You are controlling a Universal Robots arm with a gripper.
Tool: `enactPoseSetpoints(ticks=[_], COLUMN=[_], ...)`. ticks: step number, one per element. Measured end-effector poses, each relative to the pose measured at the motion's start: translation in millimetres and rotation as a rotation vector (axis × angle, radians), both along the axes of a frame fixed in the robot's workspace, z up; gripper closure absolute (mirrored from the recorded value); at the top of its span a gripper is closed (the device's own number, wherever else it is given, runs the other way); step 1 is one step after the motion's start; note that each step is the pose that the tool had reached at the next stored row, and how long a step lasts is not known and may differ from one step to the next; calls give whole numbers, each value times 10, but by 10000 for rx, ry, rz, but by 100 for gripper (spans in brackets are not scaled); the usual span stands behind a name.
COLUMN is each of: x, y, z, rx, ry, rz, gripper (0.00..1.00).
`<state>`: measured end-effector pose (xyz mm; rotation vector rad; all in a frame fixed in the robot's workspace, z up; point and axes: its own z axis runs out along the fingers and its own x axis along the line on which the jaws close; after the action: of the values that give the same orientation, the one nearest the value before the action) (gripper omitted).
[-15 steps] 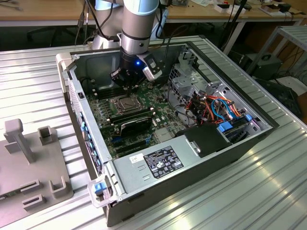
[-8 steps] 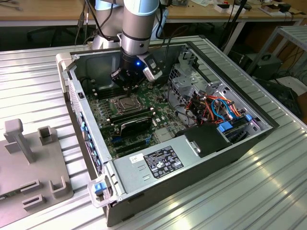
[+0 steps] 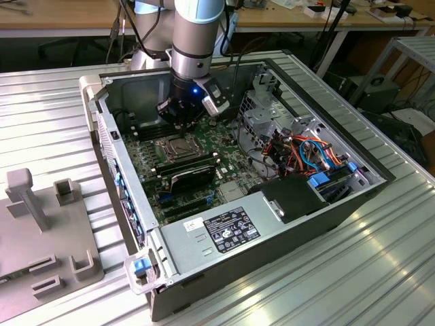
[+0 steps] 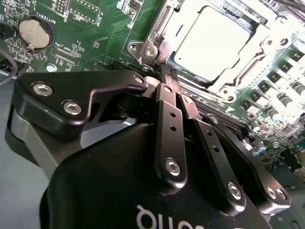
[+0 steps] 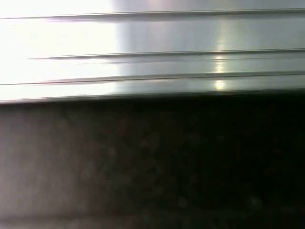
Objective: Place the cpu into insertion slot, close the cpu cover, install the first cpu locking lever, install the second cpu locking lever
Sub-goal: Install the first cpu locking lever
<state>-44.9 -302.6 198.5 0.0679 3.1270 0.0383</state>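
Note:
In the second wrist view the cpu (image 4: 214, 43) lies flat in the insertion slot, its dull silver top facing up. The cpu cover (image 4: 155, 36) is folded down around it as a silvery frame. My gripper (image 4: 170, 82) is shut, its black fingers pressed together with nothing visible between them. Their tips sit at the socket's edge, beside a corner of the cover. In the exterior view the gripper (image 3: 180, 128) hangs just above the socket (image 3: 171, 146) on the green motherboard, inside the open computer case.
Black memory slots (image 3: 187, 163) lie beside the socket. A grey power supply (image 3: 217, 231) fills the case's near end, and coloured cables (image 3: 312, 153) sit at the exterior view's right. A coin battery (image 4: 34, 32) is on the board. A grey fixture (image 3: 41, 224) stands outside the case.

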Motion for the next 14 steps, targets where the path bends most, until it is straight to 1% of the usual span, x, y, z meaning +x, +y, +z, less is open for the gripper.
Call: enactPoseSetpoints(ticks=[2,3,6,7,8,9,10,11,14], x=[-2,-2,-2,0,2,2,1,1,1], y=[11,26,33,38,40,41,39,39,36], z=[4,2,13,18,42,74,89,103,117], rx=[5,17,29,42,60,51,47,46,40], ry=[4,2,7,-1,-11,-7,-5,-4,-4], rz=[1,0,3,2,2,1,1,1,2], gripper=[89,89,89,89,89,89,89,89,89])
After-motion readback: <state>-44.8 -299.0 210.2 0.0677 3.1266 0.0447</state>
